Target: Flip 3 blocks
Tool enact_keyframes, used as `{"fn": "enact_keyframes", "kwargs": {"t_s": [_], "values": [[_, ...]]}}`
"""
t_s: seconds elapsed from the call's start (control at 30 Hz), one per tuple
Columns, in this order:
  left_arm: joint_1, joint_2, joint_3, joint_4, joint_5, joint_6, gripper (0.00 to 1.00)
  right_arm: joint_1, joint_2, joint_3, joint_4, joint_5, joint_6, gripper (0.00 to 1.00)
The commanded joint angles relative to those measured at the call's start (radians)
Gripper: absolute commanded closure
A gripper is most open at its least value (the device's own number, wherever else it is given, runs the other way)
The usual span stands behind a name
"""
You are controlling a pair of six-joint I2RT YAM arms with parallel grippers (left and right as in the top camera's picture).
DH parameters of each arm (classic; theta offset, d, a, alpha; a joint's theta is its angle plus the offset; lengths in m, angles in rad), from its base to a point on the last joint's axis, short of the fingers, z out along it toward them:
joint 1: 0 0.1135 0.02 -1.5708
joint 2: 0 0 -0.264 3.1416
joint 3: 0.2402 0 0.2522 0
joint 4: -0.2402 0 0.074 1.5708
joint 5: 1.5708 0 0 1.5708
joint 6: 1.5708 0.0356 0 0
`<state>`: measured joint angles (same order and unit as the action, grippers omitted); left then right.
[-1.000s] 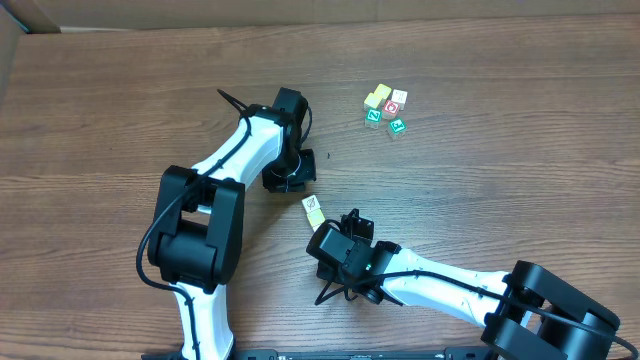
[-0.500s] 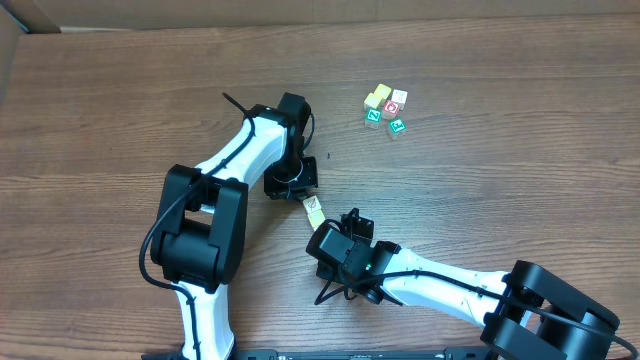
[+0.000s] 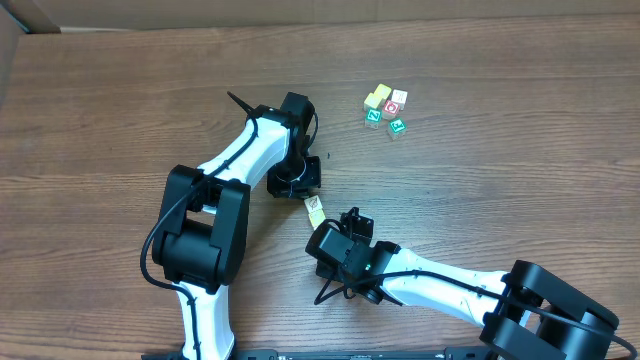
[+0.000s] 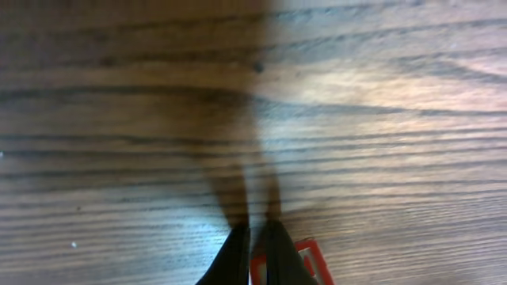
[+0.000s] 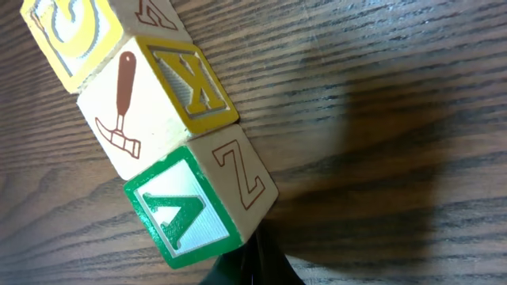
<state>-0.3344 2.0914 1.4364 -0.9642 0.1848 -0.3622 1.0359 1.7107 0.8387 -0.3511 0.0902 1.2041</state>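
Overhead, the left gripper [image 3: 298,183] on its bent arm and the low, stretched-out right gripper [image 3: 323,233] sit either side of a short row of small wooden alphabet blocks [image 3: 314,209]. Left wrist: jaws pinched together, empty, right beside a red-outlined block face [image 4: 307,260]. Right wrist: jaws together too, just below the green-faced A block [image 5: 186,212].

Left gripper [image 4: 255,255] pointing downward, jaws closed tightly together, right gripper [image 5: 252,263] just in front of it, jaws also closed

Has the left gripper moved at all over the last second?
Yes. The left gripper has slid slightly down in the overhead view, closer to the right gripper.
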Motion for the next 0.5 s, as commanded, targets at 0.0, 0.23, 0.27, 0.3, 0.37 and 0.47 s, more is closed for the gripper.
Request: {"fn": "enact_keyframes", "kwargs": {"t_s": [0.0, 0.23, 0.27, 0.3, 0.37, 0.47], "values": [[-0.007, 0.053, -0.013, 0.035, -0.007, 0.038, 0.96, 0.005, 0.008, 0.019, 0.010, 0.021, 0.000, 0.96], [-0.007, 0.053, -0.013, 0.046, 0.000, 0.038, 0.96, 0.008, 0.008, 0.019, 0.017, 0.017, 0.000, 0.96], [-0.007, 0.053, -0.013, 0.046, 0.000, 0.038, 0.96, 0.011, 0.008, 0.019, 0.021, 0.017, 0.000, 0.96], [-0.007, 0.053, -0.013, 0.046, 0.000, 0.038, 0.96, 0.015, 0.008, 0.019, 0.025, 0.018, 0.000, 0.96], [-0.007, 0.053, -0.013, 0.048, 0.000, 0.037, 0.96, 0.024, 0.008, 0.019, 0.032, 0.018, 0.000, 0.96], [-0.007, 0.053, -0.013, 0.052, 0.000, 0.037, 0.96, 0.030, 0.008, 0.019, 0.033, 0.018, 0.000, 0.96]]}}
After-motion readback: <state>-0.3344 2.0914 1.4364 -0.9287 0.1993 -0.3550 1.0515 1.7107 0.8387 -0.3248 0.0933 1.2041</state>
